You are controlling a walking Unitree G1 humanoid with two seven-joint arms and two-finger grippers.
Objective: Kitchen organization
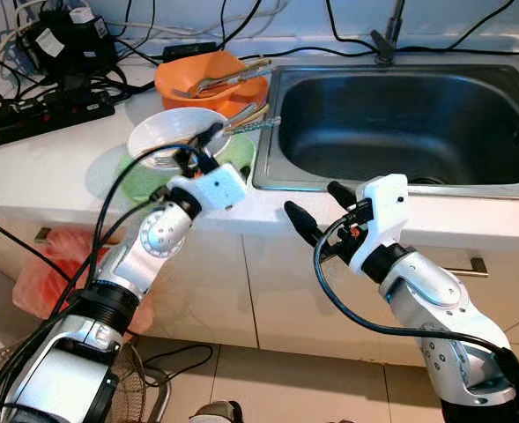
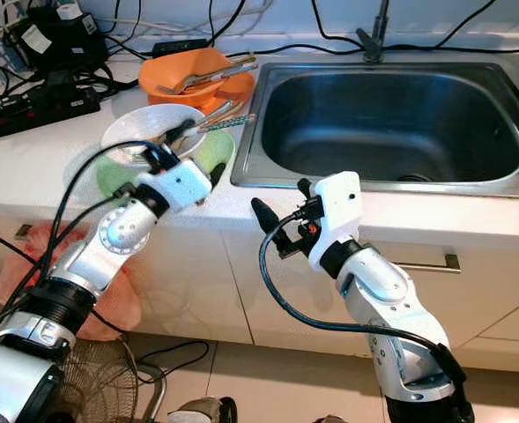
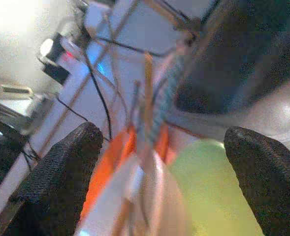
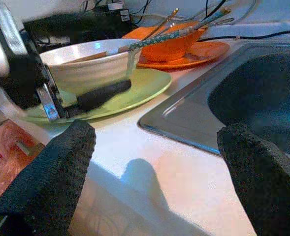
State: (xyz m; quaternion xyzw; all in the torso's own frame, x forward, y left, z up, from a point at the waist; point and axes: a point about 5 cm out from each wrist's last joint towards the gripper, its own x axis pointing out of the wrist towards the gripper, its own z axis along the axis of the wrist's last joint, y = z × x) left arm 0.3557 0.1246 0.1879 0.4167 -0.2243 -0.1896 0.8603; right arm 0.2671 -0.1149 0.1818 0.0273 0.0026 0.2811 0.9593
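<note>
White bowl (image 1: 173, 132), orange bowl (image 1: 208, 77), two plates.

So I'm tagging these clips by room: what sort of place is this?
Most likely a home kitchen: a steel sink set in a white counter, with bowls and plates stacked beside it.

On the counter (image 1: 56, 167) in front of me, the sink (image 1: 400, 115) sits to the right. Left of it a bowl (image 1: 166, 132) rests on a plate (image 1: 122, 181), with utensils (image 1: 250, 119) lying across the bowl's rim toward the sink. Behind that, a second bowl (image 1: 208, 77) holds more utensils. A power strip (image 1: 48, 115) lies at the far left. My left gripper (image 1: 208, 141) reaches over the bowl on the plate; my right gripper (image 1: 316, 207) is held a little above counter height at the counter's front edge, in front of the sink.
</note>
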